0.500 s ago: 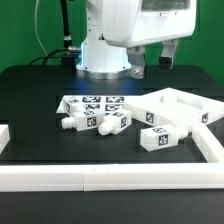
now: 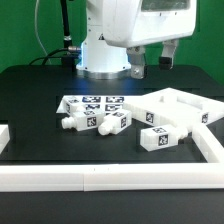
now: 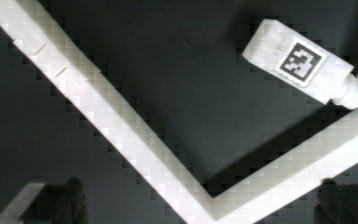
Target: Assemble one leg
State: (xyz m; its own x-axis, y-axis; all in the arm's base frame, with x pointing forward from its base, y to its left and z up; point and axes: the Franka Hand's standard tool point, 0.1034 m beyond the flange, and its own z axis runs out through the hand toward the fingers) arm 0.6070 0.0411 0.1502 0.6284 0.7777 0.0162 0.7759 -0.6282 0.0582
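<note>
Exterior view: the pincer (image 2: 150, 64) hangs high above the black surface (image 2: 40, 95), under the arm's white body, with its fingers spread and nothing between them. One leg (image 2: 160, 137) lies on its side just in front of the big white panel (image 2: 185, 104), towards the exterior view's right. Two other legs (image 2: 96, 122) lie side by side just in front of the marker board (image 2: 92, 102). A low white rail (image 2: 100, 178) borders the surface along the near edge.

Wrist view: the two dark fingertips (image 3: 51, 200) stand well apart, blurred, and grip nothing. Far below them, white bars (image 3: 105, 110) meet in a sharp corner on the black surface. A leg (image 3: 300, 60) lies flat beside one bar, tag upward, with its round peg touching or nearly touching that bar.
</note>
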